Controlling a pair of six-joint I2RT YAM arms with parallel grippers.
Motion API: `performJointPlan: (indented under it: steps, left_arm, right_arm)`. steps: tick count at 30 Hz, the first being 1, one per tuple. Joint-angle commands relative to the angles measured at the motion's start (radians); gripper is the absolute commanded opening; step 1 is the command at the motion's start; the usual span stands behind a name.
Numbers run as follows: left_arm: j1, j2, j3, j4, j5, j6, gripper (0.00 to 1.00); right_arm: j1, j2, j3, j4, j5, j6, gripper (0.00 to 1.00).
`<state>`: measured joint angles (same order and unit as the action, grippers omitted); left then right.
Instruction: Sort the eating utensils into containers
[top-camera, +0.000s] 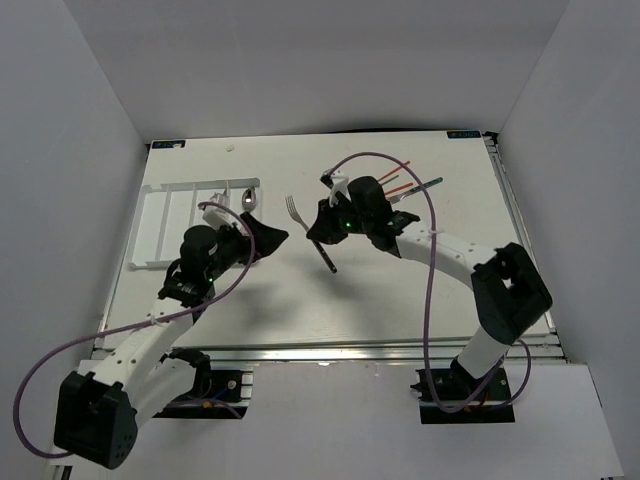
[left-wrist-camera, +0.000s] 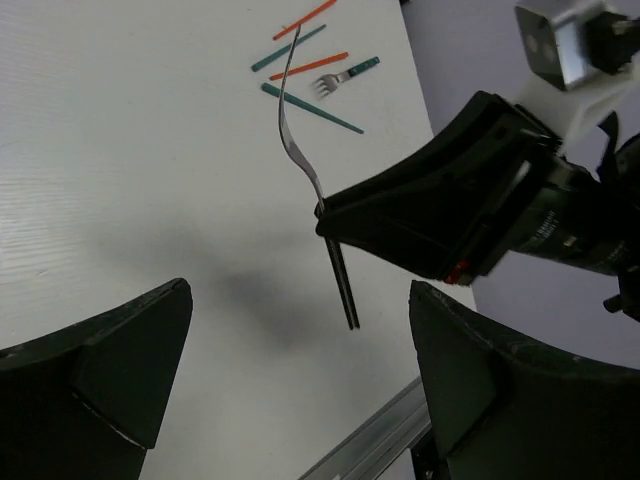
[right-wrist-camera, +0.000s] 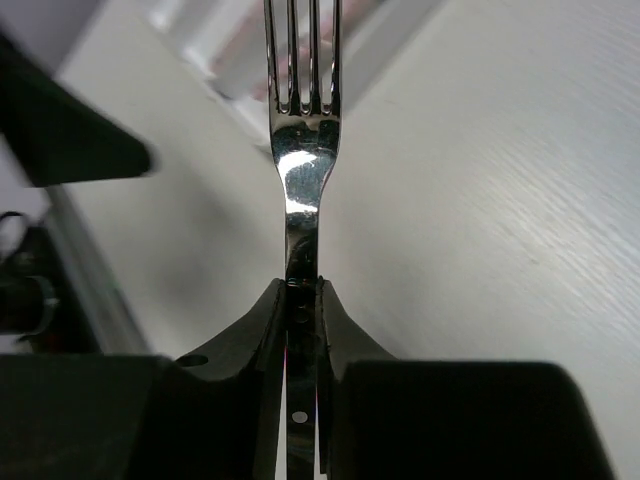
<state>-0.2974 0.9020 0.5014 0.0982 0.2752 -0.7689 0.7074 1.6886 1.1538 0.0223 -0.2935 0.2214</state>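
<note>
Clearly, the right gripper (right-wrist-camera: 301, 300) is clamped on the slim dark handle of a shiny four-tined metal fork (right-wrist-camera: 300, 190), holding it above the white table (top-camera: 400, 290) near the left gripper (left-wrist-camera: 300, 292), whose jaws gape wide

Dark-handled fork (left-wrist-camera: 298, 150): metal, pinched at mid-length by the right end effector (right-wrist-camera: 302, 292), tilted, clear of the worktop (top-camera: 400, 290).
Tray (top-camera: 150, 230): white, flat, slotted, at the worktop's far left.
Spoon (top-camera: 247, 199): metal, at the tray's right end.
Chopsticks (left-wrist-camera: 308, 66): red and teal, scattered at the far right.
Teal-handled fork (left-wrist-camera: 345, 76): lying among the chopsticks.
</note>
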Motion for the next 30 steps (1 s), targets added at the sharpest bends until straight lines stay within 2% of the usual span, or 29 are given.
performJointPlan:
  steps: [1,6,8,9,10,12,13,14,15,16,17,18,19,20,22,23,24,25,26,28,29,30]
  left_arm:
    - [-0.052,0.07,0.06,0.109,-0.027,-0.056,0.98]
    - [-0.06,0.129,0.112,0.13,-0.042,-0.066,0.92]
    - [-0.062,0.156,0.141,0.115,-0.054,-0.061,0.84]
    - [-0.062,0.164,0.147,0.098,-0.057,-0.056,0.78]
    - [-0.062,0.181,0.155,0.087,-0.071,-0.053,0.67]
    - [-0.063,0.192,0.167,0.087,-0.079,-0.053,0.57]
    - [-0.062,0.196,0.169,0.09,-0.077,-0.053,0.46]
    - [-0.063,0.208,0.187,0.074,-0.076,-0.049,0.17]
    - [-0.063,0.215,0.199,0.057,-0.076,-0.043,0.03]
    - [-0.063,0.219,0.215,0.034,-0.089,-0.037,0.0]
    - [-0.062,0.227,0.229,-0.019,-0.1,-0.012,0.0]
    - [-0.059,0.227,0.268,-0.058,-0.119,0.008,0.0]
    - [-0.052,0.232,0.305,-0.122,-0.189,0.044,0.0]
    - [-0.039,0.253,0.348,-0.252,-0.214,0.13,0.0]
    - [0.047,0.296,0.494,-0.36,-0.24,0.222,0.0]
    - [0.087,0.355,0.544,-0.452,-0.258,0.321,0.0]
    - [0.163,0.395,0.662,-0.504,-0.283,0.374,0.0]
    - [0.191,0.44,0.73,-0.565,-0.344,0.428,0.0]
    - [0.213,0.49,0.805,-0.683,-0.507,0.527,0.0]
    - [0.251,0.63,0.991,-0.75,-0.699,0.615,0.0]
    - [0.286,0.668,1.044,-0.773,-0.861,0.672,0.0]
    - [0.306,0.723,1.09,-0.764,-0.878,0.693,0.0]
  right_arm:
    - [0.03,-0.087,-0.069,0.25,-0.186,0.239,0.0]
    - [0.081,-0.136,-0.074,0.222,-0.153,0.24,0.0]
    - [0.09,-0.148,-0.075,0.235,-0.17,0.236,0.0]
    - [0.099,-0.15,-0.074,0.234,-0.173,0.234,0.0]
    - [0.106,-0.153,-0.072,0.231,-0.177,0.231,0.0]
    - [0.122,-0.155,-0.066,0.228,-0.177,0.222,0.0]
    - [0.125,-0.153,-0.065,0.223,-0.173,0.223,0.0]
    - [0.127,-0.152,-0.063,0.22,-0.164,0.223,0.0]
    - [0.127,-0.153,-0.066,0.222,-0.154,0.229,0.0]
    - [0.129,-0.156,-0.068,0.225,-0.136,0.239,0.0]
    - [0.129,-0.158,-0.069,0.229,-0.128,0.245,0.09]
    - [0.126,-0.173,-0.08,0.228,-0.115,0.256,0.27]
    - [0.122,-0.185,-0.086,0.223,-0.08,0.265,0.72]
    - [0.116,-0.199,-0.095,0.217,-0.059,0.269,0.89]
    - [0.083,-0.254,-0.141,0.182,-0.01,0.285,0.89]
    - [0.045,-0.277,-0.164,0.174,-0.004,0.292,0.89]
    - [0.024,-0.321,-0.187,0.151,0.004,0.295,0.89]
    - [0.006,-0.342,-0.228,0.139,0.008,0.299,0.89]
    - [-0.029,-0.365,-0.245,0.127,0.007,0.289,0.89]
    - [-0.06,-0.429,-0.29,0.078,0.002,0.273,0.89]
    - [-0.081,-0.473,-0.301,0.061,0.001,0.245,0.89]
    - [-0.094,-0.495,-0.312,0.02,0.001,0.231,0.89]
